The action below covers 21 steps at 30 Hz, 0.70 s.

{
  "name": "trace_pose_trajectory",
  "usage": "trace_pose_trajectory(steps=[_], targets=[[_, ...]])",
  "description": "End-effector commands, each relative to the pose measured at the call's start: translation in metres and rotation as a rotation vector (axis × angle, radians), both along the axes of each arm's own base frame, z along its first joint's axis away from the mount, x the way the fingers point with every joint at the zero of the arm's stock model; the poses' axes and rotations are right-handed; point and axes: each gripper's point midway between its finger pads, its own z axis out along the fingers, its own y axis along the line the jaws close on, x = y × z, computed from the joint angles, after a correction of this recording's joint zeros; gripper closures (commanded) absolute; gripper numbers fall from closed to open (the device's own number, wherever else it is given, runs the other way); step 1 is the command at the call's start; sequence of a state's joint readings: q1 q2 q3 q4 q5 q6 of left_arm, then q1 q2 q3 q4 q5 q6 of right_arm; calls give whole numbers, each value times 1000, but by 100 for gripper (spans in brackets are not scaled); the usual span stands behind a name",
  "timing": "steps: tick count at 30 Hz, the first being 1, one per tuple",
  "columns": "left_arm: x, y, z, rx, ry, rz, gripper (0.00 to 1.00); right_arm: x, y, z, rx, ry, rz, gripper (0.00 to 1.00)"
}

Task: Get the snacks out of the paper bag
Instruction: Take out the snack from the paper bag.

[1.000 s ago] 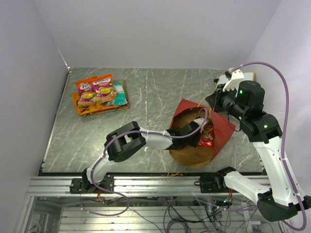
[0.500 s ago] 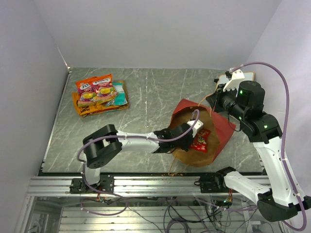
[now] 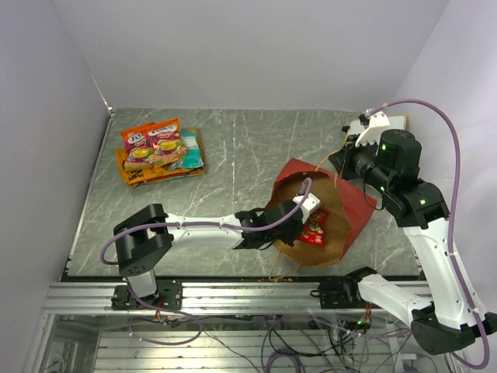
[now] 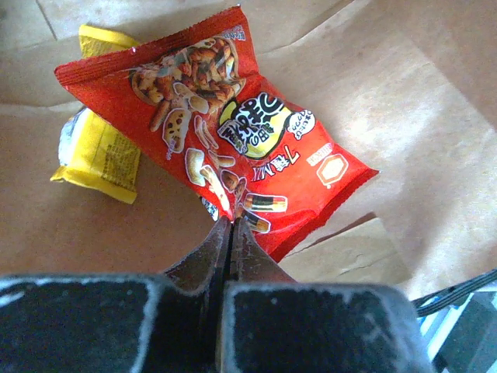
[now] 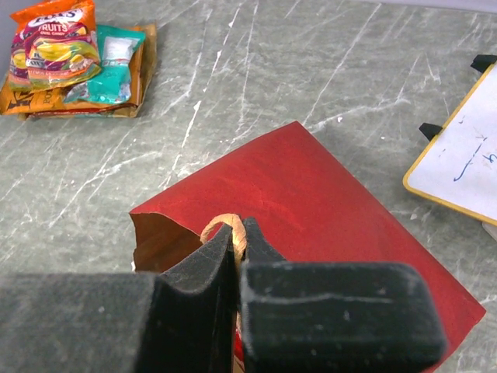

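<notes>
The red paper bag (image 3: 353, 200) lies open on the table, brown inside, and also shows in the right wrist view (image 5: 311, 194). My right gripper (image 5: 241, 237) is shut on its tan handle (image 5: 221, 225) and holds the mouth up. My left gripper (image 4: 231, 224) is inside the bag, shut on the edge of a red snack packet (image 4: 225, 140), which also shows in the top view (image 3: 314, 228). A yellow packet (image 4: 97, 144) lies on the brown paper behind it. A pile of snacks (image 3: 159, 151), orange, red and green, lies on the table at the far left.
A white wood-framed board (image 5: 462, 163) lies at the far right beside the bag. A loose tan handle (image 3: 273, 268) trails over the table's near edge. Walls close in the left, back and right sides.
My left arm has drawn back to the left, pulling the red packet from deep in the bag toward its mouth. The right arm has not moved.
</notes>
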<state>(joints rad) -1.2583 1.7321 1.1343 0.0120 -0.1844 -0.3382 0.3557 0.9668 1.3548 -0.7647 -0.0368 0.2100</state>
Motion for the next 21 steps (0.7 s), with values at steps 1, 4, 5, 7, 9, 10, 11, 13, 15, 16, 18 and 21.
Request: trace_pose_trajectory(steps=[1,4,5,7,9,10,11,13,15,16,18,21], targets=[[9,10,-8,58,-28,45,93,2,0,5,6,-25,-4,100],[11,10,7,41,-59,37,93,2,-1,4,2,-26,-12,100],[11,11,13,35,-64,31,93,2,-2,4,1,-27,-14,100],[7,11,25,21,-70,1,93,3,-1,4,2,-28,-13,100],[0,12,35,7,-74,-45,93,3,-2,5,2,-30,-16,100],[-5,12,40,1,-78,-82,93,4,-2,5,1,-31,-20,100],[-9,13,43,0,-74,-112,93,4,-2,4,0,-31,-21,100],[-17,17,51,-11,-64,-146,93,5,-3,4,-2,-32,-27,100],[-23,22,61,-37,-64,-169,93,5,-4,2,-6,-29,-33,100],[-26,26,66,-51,-63,-172,93,5,-6,1,-8,-28,-39,100],[-30,34,78,-84,-68,-175,93,5,-6,-1,-8,-24,-45,100],[-36,47,103,-145,-74,-168,93,6,-8,-1,-10,-24,-55,100]])
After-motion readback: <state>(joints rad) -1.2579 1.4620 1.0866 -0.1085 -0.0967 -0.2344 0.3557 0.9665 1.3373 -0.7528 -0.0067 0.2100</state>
